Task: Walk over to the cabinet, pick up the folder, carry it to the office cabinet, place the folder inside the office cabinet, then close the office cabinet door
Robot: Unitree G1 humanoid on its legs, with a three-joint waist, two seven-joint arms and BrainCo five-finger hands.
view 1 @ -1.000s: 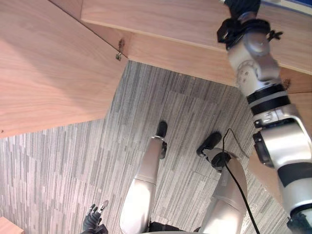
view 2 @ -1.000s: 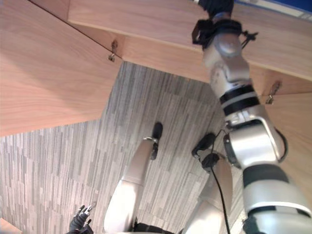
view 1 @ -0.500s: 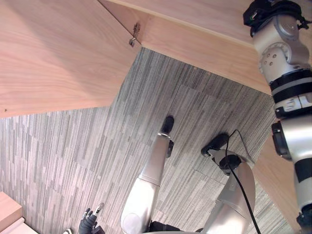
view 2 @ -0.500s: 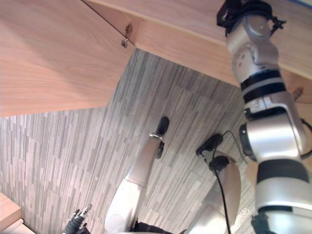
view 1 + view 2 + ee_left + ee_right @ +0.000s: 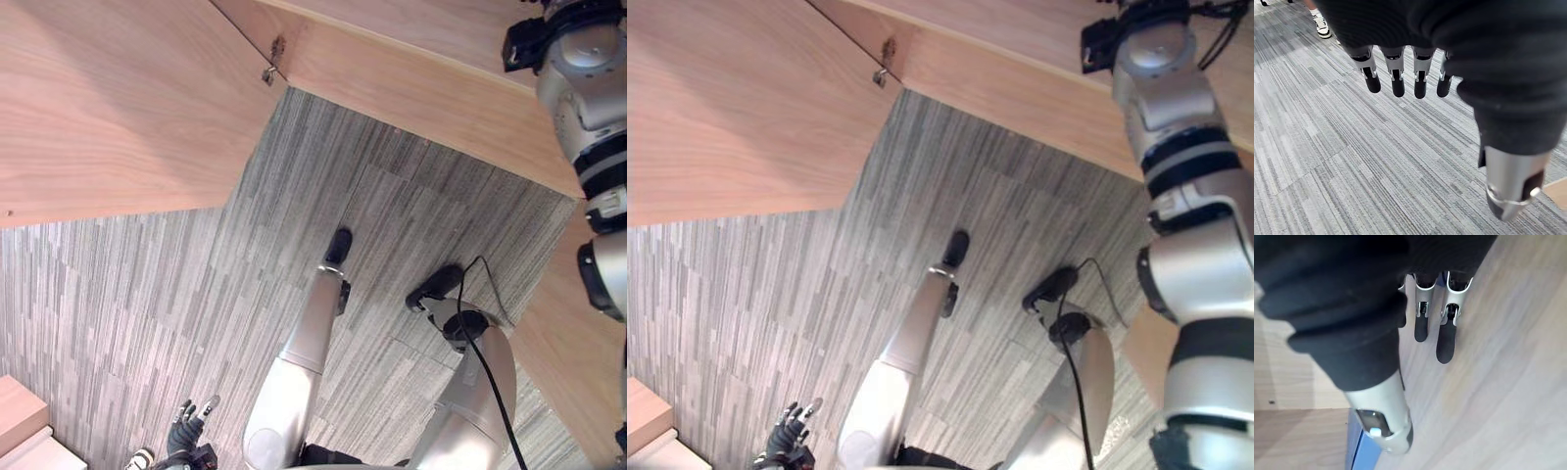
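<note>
The blue folder (image 5: 1358,451) shows as a blue edge lying on the light wood shelf (image 5: 1498,362) of the office cabinet, right beside my right thumb. My right hand (image 5: 1445,340) hovers flat over that shelf with its fingers straight and nothing in them. Whether the thumb touches the folder I cannot tell. In the eye views my right arm (image 5: 1161,108) reaches up into the cabinet past the top edge. My left hand (image 5: 192,431) hangs low at my side above the carpet, its fingers (image 5: 1397,81) straight and empty.
The cabinet's open left door (image 5: 108,108) swings out on a metal hinge (image 5: 272,61). The cabinet's front edge (image 5: 421,93) crosses the top, and another wood panel (image 5: 573,333) stands at the right. A person's white shoe (image 5: 1321,27) is on the grey carpet (image 5: 147,294). A low wooden piece (image 5: 18,419) sits lower left.
The whole picture has shifted, so the camera moved. My right arm has moved lower, its wrist still at the top edge. The left hand stays low.
</note>
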